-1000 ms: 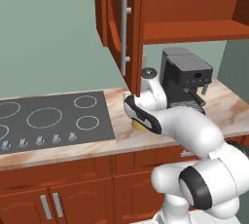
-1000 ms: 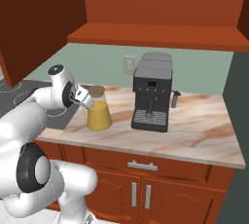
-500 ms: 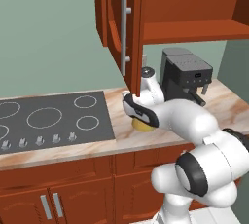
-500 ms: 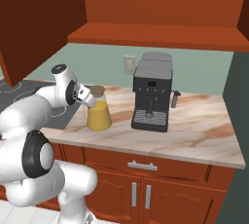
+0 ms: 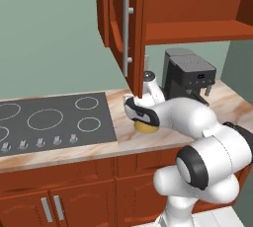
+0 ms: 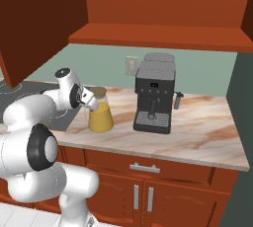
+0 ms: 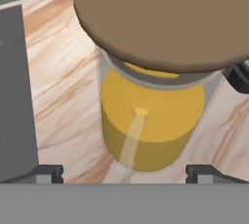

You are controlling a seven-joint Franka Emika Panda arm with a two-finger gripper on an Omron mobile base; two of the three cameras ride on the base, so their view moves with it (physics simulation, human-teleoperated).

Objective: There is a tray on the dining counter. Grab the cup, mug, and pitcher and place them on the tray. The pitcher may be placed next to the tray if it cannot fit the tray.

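The pitcher (image 6: 101, 118), a clear glass carafe of orange-yellow liquid with a round brown lid (image 6: 99, 92), stands on the marbled stovetop counter (image 6: 197, 132). My gripper (image 6: 92, 104) is open at its left side, level with the neck just under the lid. In the hand view the pitcher (image 7: 151, 121) sits close ahead and the lid (image 7: 165, 18) looms over the top, with my gripper (image 7: 125, 172) wide and its fingertips (image 7: 46, 172) flanking the base without touching. In the left base view the pitcher (image 5: 147, 127) peeks out below my hand. The tray, cup and mug are out of view.
A black coffee machine (image 6: 154, 100) stands right of the pitcher. The dark stovetop (image 5: 49, 120) lies to the left. An open cabinet door (image 5: 123, 28) hangs above the arm, and overhead cabinets (image 6: 158, 9) run over the counter.
My hand has crept a little to the right, closer to the pitcher's neck. The pitcher has not moved and the jaws stay wide.
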